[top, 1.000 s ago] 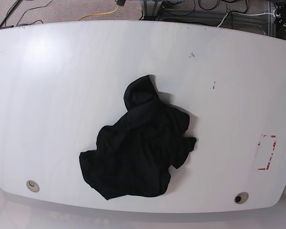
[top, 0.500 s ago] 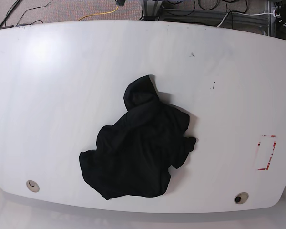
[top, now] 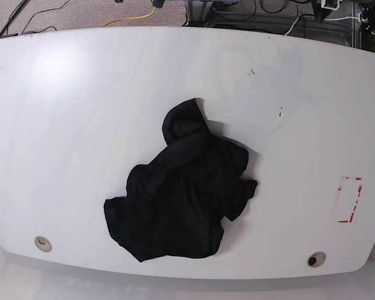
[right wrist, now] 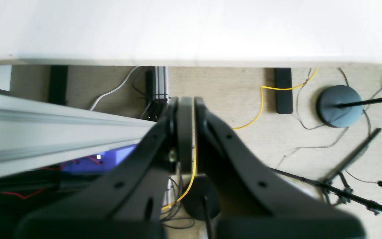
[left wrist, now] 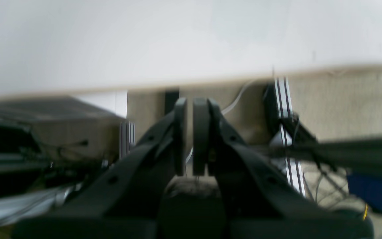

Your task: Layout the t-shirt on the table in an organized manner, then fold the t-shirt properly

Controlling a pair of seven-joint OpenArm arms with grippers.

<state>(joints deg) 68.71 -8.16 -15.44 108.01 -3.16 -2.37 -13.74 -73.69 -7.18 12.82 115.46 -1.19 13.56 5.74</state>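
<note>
Past the far edge I see beige carpet [right wrist: 237, 99] strewn with thin dark cables and a yellow cable [right wrist: 260, 99] snaking across it. A round grey stand base [right wrist: 338, 106] sits to one side, an aluminium frame rail [right wrist: 45, 132] crosses nearer. Lighting is even and bright.

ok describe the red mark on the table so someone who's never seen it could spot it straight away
Start from the big white table and pass the crumpled black t-shirt heaped near its middle. In the base view, go to the table's right edge: the red dashed rectangle mark sits above the dark round grommet. It is the only coloured thing on the white top.
</note>
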